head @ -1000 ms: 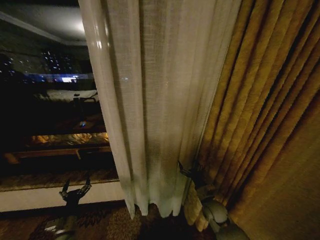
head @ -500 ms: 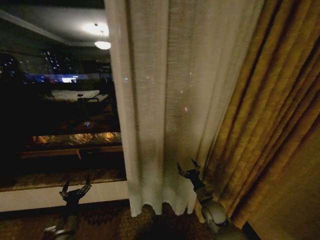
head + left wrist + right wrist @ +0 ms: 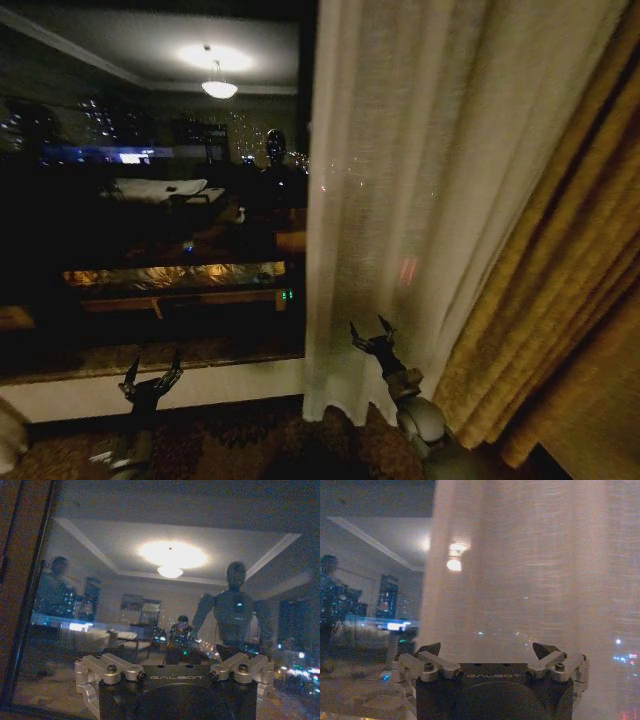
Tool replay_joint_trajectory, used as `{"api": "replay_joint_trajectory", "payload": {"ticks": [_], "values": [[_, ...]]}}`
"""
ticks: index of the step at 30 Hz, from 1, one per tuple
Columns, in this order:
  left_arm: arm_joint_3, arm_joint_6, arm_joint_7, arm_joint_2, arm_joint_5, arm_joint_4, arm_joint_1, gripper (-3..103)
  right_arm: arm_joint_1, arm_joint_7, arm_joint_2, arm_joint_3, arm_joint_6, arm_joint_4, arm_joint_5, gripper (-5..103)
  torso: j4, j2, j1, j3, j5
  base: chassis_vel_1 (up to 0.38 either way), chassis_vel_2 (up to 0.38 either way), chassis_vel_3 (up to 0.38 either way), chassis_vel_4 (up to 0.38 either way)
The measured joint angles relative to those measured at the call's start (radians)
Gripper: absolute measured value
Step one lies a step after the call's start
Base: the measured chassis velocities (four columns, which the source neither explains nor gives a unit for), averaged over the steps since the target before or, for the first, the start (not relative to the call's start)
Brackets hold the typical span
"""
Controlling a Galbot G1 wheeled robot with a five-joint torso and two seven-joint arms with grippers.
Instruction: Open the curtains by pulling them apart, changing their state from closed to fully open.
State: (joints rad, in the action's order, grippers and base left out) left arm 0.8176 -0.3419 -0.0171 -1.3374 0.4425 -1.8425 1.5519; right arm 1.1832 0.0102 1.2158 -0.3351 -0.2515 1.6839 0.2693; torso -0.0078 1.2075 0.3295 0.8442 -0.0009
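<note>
On the left I'm keeping the left gripper [image 3: 150, 380] low by the window sill [image 3: 150, 390], fingers spread, holding nothing, pointing at the dark window glass [image 3: 150, 230], which is mirroring the ceiling lamp [image 3: 219, 89]. In the left wrist view the same gripper [image 3: 175, 667] is facing bare glass with no cloth in front of it. Moving right, the sheer curtain [image 3: 420, 200] is hanging from the top of the frame to the floor, covering the middle and right part of the window, its free edge around the centre. My right gripper [image 3: 368, 338] is sitting low against the curtain's near face close to the hem, fingers spread, not pinching cloth; the right wrist view shows the gripper [image 3: 490, 652] right up to the curtain [image 3: 530, 570]. Far right the yellow drape [image 3: 560, 300] is hanging bunched. I'm judging the cloth light, soft, limp and easy to slip; best grab is a bunched pleat at the free edge, low down.
</note>
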Motion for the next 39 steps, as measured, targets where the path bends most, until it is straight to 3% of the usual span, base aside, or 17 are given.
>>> {"api": "replay_joint_trajectory", "payload": {"ticks": [6,15,20,39], "values": [[-0.001,0.000,0.000,0.000,0.000,0.000,0.000,100,-0.005,0.013,0.005,0.000,-0.020,-0.010,-0.007,100,-0.0004,0.000,0.000,0.000,0.0020,0.011,-0.003,-0.001,-0.006],[-0.001,0.000,0.000,0.000,0.000,0.000,0.000,100,-0.029,0.133,0.021,0.019,-0.052,-0.044,0.019,100,-0.0002,0.000,0.000,0.000,0.0001,-0.035,-0.039,0.037,0.027],[0.000,0.000,0.000,0.000,0.000,0.000,0.000,100,-0.038,0.139,0.022,0.038,-0.048,-0.045,0.021,100,-0.0002,0.000,0.000,0.000,0.0007,-0.009,0.040,0.014,-0.029],[0.000,0.000,0.000,0.000,0.000,0.000,0.000,100,-0.154,-0.028,0.038,0.121,0.028,-0.106,-0.003,100,-0.0003,0.000,0.000,0.000,0.0008,-0.049,0.046,0.051,-0.042]]}}
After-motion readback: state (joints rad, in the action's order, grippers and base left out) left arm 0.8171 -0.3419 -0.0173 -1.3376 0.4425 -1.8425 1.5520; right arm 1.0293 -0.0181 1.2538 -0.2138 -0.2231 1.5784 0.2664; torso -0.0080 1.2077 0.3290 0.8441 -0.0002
